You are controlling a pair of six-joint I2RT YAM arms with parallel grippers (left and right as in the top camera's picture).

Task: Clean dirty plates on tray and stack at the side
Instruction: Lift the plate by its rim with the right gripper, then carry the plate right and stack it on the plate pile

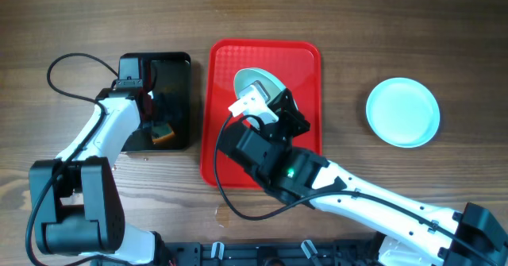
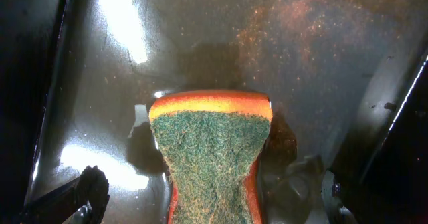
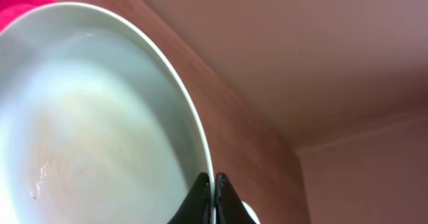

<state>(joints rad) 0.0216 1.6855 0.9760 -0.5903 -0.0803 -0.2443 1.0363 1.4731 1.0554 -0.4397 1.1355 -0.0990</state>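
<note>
Your right gripper (image 1: 258, 107) is clenched on the rim of the tilted plate (image 1: 255, 82); the right wrist view shows both fingers (image 3: 199, 196) pinched on the plate edge, 1 each side. The plate stands on edge over the upper middle of the red tray (image 1: 226, 67), inner face toward the wrist camera; that face shows a faint tan haze and a few wet specks, too blurred to say more. The right arm's black wrist covers the tray's lower middle; you can't tell what lies under it.

The flat plate (image 1: 402, 111) lies on the wooden table (image 1: 349, 20), right of the tray and well apart from it; its face looks clean from overhead. 2 plates in view.

Your left gripper (image 1: 152, 121) is down inside the black tray (image 1: 178, 67), which sits just left of the red tray. It's open over the sponge (image 2: 210, 150); in the left wrist view the green scrub face points at the camera, with orange body along the top edge and sides. The sponge narrows toward the bottom of the frame; the fingers themselves are dark and hard to make out. The black tray's floor is wet and glossy with orange-brown speckle. A black cable (image 1: 59, 67) loops on the table left of the left arm.
</note>
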